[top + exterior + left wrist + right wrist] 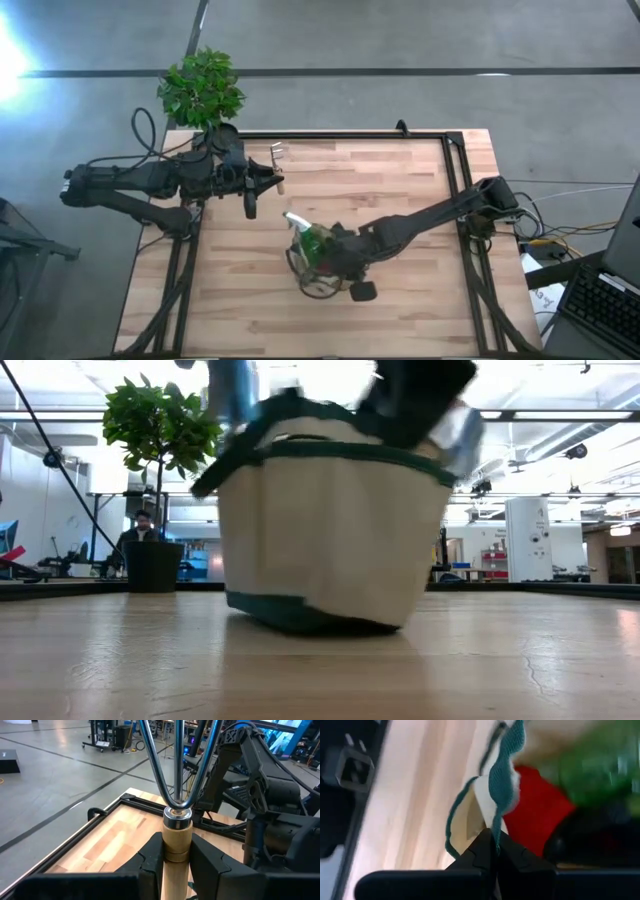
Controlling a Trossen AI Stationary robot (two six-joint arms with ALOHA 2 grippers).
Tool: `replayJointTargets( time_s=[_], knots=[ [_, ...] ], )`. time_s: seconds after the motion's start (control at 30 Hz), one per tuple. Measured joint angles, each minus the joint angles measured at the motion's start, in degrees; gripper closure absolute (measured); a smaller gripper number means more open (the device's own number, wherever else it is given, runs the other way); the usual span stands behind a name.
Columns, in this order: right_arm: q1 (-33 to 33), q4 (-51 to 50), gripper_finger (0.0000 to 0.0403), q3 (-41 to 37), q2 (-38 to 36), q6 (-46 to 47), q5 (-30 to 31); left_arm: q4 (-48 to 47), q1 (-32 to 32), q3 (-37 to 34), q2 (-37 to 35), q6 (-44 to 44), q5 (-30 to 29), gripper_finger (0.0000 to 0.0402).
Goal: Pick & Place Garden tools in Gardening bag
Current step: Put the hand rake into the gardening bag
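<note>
**Rake in hand, bag held open: nearly home**

The left gripper [176,865] is clamped on the wooden handle of the hand rake [275,158], lifted at the far left of the table [400,200], near the potted plant [202,88]. Mid-table, the right gripper [492,851] pinches the green trim of the gardening bag [335,530], which tilts slightly. Red and green items [540,810] already sit inside. No other tools show loose on the wood, so the rake looks like the last one to drop in.
</note>
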Motion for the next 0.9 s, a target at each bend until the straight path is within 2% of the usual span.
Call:
replayJointTargets(
  time_s=[0.27, 0.6, 0.9],
  knots=[
    [0.48, -15.99, 0.0395, -0.04, -1.84, -1.34, 1.73, -0.34, 0.02, 0.0, 0.0, 0.01, 0.0, 0.0329],
    [-0.42, -18.7, 0.0395, -0.09, -10.42, -1.9, 10.22, -0.27, 0.02, 0.0, 0.0, 0.01, 0.0, 0.0329],
    [-2.86, -18.95, 0.0395, -3.37, -12.49, -1.34, 10.82, -0.31, 0.02, 0.0, 0.0, -0.4, 0.0, 0.0327]
  ],
)
